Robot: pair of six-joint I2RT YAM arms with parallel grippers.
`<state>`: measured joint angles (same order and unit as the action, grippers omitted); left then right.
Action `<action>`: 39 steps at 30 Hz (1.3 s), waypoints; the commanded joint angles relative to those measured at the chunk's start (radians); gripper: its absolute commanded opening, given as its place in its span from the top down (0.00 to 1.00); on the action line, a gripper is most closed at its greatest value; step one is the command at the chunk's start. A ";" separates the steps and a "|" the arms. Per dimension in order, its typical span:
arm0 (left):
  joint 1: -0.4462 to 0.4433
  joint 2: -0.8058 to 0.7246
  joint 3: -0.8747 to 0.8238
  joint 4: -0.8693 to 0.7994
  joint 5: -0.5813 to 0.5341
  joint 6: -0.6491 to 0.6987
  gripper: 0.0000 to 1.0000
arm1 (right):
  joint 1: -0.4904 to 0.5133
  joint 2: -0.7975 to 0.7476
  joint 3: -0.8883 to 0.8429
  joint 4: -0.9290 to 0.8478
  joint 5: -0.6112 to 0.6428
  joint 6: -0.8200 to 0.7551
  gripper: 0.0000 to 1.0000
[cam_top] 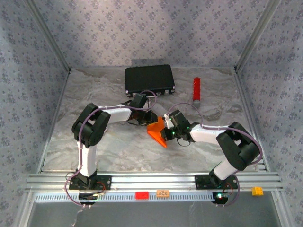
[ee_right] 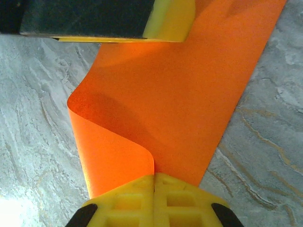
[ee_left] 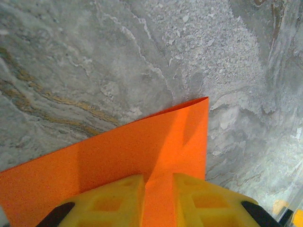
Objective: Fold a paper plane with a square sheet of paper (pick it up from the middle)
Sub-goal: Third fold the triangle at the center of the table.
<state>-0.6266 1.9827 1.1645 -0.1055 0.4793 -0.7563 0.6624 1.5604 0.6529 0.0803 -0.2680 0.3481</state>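
Note:
The square sheet of paper [cam_top: 157, 132] is bright orange and lies mid-table between the two grippers. My right gripper [cam_top: 165, 125] is shut on one edge of it. In the right wrist view that edge curls up from the sheet [ee_right: 189, 94] into the closed yellow jaws [ee_right: 154, 176]. My left gripper [cam_top: 149, 118] reaches in from the left. Its yellow jaws [ee_left: 158, 177] stand a little apart with their tips down on the paper [ee_left: 118, 151], and a crease runs out from between them. One left finger [ee_right: 94, 19] crosses the paper's far end in the right wrist view.
A black case [cam_top: 149, 79] lies at the back of the marbled table, and a red cylinder [cam_top: 196, 89] lies to its right. Small red [cam_top: 141, 195], orange [cam_top: 163, 193] and yellow [cam_top: 257, 190] blocks sit on the front rail. Patterned walls close in three sides.

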 commanded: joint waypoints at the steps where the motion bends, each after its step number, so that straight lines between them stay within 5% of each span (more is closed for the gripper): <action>1: -0.009 0.033 0.001 -0.045 -0.013 0.005 0.77 | -0.006 0.005 0.016 -0.029 0.021 -0.012 0.99; 39: -0.005 0.006 0.105 -0.107 -0.026 0.067 0.72 | -0.004 0.063 0.007 -0.017 0.023 0.008 1.00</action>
<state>-0.6304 1.9976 1.2259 -0.1638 0.4709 -0.7265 0.6624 1.5925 0.6537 0.0898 -0.2649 0.3489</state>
